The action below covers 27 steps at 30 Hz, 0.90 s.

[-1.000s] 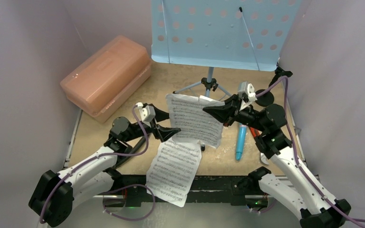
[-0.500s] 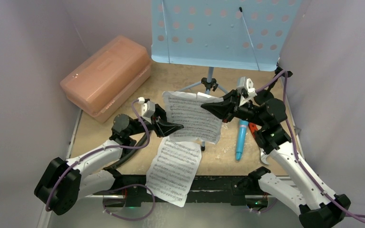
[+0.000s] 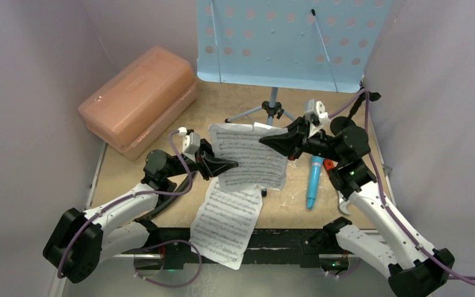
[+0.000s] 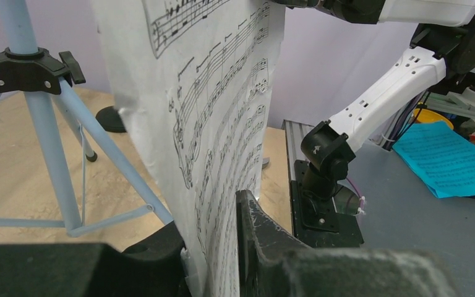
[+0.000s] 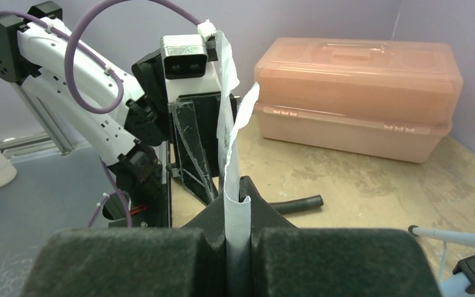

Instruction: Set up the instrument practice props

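Note:
A white sheet-music page (image 3: 250, 154) hangs upright in the air between both grippers, in front of the tripod (image 3: 273, 111) of the light-blue perforated music stand (image 3: 284, 43). My left gripper (image 3: 232, 164) is shut on the page's lower left edge, as the left wrist view (image 4: 222, 247) shows. My right gripper (image 3: 265, 141) is shut on its upper right edge, with paper curled between the jaws in the right wrist view (image 5: 238, 210). A second page (image 3: 226, 223) lies over the table's near edge. The turquoise microphone (image 3: 313, 179) lies by the right arm. The mic stand's black base (image 3: 343, 124) is mostly hidden behind that arm.
A salmon-pink case (image 3: 139, 102) stands at the back left. A black hose (image 3: 167, 201) lies under the left arm and shows in the right wrist view (image 5: 297, 203). Grey walls close in on both sides.
Both grippers have carried the held page a little away from me and to the left, toward the music stand. The left arm's elbow has swung back.

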{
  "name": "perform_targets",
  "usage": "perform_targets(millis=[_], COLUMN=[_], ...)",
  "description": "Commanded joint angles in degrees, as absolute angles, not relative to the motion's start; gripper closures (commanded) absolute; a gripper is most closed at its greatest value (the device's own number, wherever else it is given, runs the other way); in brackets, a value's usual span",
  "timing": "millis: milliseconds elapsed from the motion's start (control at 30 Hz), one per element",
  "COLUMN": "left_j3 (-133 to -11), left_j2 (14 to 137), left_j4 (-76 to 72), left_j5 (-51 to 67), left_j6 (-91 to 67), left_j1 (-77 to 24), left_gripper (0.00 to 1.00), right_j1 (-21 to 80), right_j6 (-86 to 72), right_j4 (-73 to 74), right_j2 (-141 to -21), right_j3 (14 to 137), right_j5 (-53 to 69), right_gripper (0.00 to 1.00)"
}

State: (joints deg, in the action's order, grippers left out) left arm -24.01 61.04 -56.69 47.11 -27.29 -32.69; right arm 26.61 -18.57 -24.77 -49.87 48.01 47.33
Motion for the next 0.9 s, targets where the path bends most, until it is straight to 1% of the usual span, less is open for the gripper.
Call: perform_targets(millis=[0,100,167,333,367,400,433,500,667,700,767,800,867], left_j3=[-24.1,-23.9,-23.8,-23.1,-23.2,-23.3,-23.6,-23.9,-23.5,-23.5,-23.9,-24.0,-24.0], left_j2=[60.2,60.3,60.3,59.4,59.2,59.0,58.8,58.4,58.2,58.0,57.3,57.0,56.1], left_j4=[-58.0,-58.1,-58.1,-58.6,-58.1,-57.1,-55.8,-52.6,-51.1,-50.4,-48.2,-47.4,-46.5], left_j5=[46.0,45.9,45.7,43.4,42.9,42.2,41.4,39.1,37.5,37.3,37.2,37.2,37.0], left_j6=[-26.4,-26.7,-26.8,-27.7,-28.1,-28.5,-28.9,-29.8,-32.3,-32.6,-32.1,-31.6,-31.0], left_j1=[-33.1,-33.2,-33.2,-33.4,-33.4,-33.4,-33.3,-33.3,-33.4,-33.3,-33.3,-33.4,-33.3], left_gripper=[0.83,0.91,0.99,1.0,1.0,1.0,1.0,1.0,1.0,1.0,1.0,1.0,1.0], right_j1=[26.8,26.7,26.7,26.7,26.7,26.8,26.7,26.7,26.7,26.7,26.7,26.7,26.7], right_j6=[-19.8,-20.1,-20.0,-19.8,-19.8,-19.8,-19.7,-19.3,-18.3,-18.6,-18.7,-18.7,-19.5], right_j4=[-28.0,-28.4,-27.9,-27.1,-26.7,-26.3,-25.6,-24.4,-23.5,-23.5,-23.6,-23.5,-22.2], right_j2=[-49.1,-49.0,-48.9,-48.8,-48.8,-48.8,-48.7,-48.7,-47.9,-47.6,-47.2,-47.1,-47.2], right_j3=[51.0,51.0,50.8,50.8,50.8,50.9,51.0,51.1,51.3,51.3,51.7,51.9,53.3], right_j5=[49.1,49.5,49.4,48.7,48.3,47.6,46.8,45.4,42.6,41.8,41.3,41.2,40.6], right_gripper=[1.0,1.0,1.0,1.0,0.99,0.91,0.78,0.57,0.15,0.1,0.04,0.02,0.02])
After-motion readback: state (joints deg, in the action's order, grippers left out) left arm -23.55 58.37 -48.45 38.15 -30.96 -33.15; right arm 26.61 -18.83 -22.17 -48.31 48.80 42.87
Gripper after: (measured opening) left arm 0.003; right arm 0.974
